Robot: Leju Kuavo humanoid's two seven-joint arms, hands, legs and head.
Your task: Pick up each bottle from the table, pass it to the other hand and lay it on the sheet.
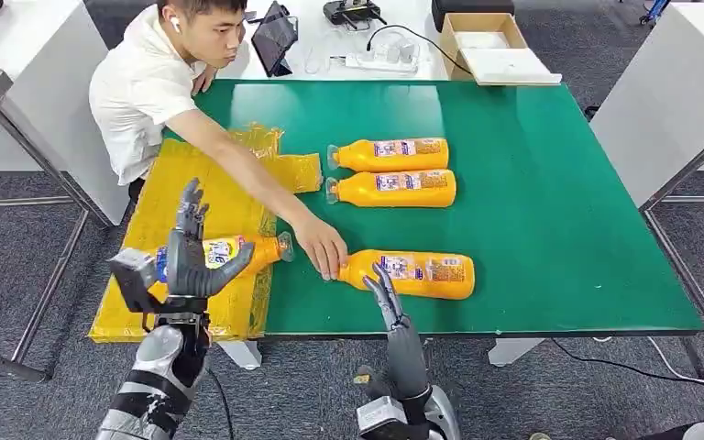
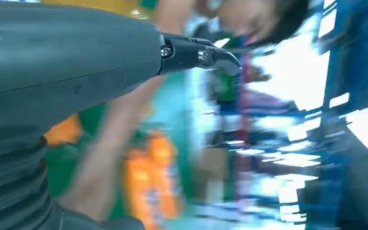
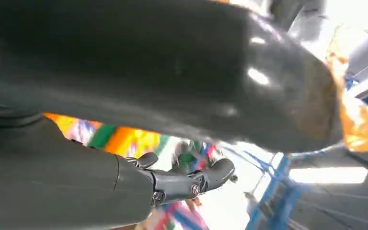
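Four bottles (image 1: 394, 155), lengthwise, three caps pointing left, one right

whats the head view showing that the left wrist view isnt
Head view alone: the yellow sheet with one bottle lying on it, the right hand by the nearest bottle, and two more bottles side by side on the green table.

Left wrist view alone: a close look at the left hand's dark fingers, spread and holding nothing.

Both: the left hand, the person's arm and orange bottles, blurred in the wrist view.
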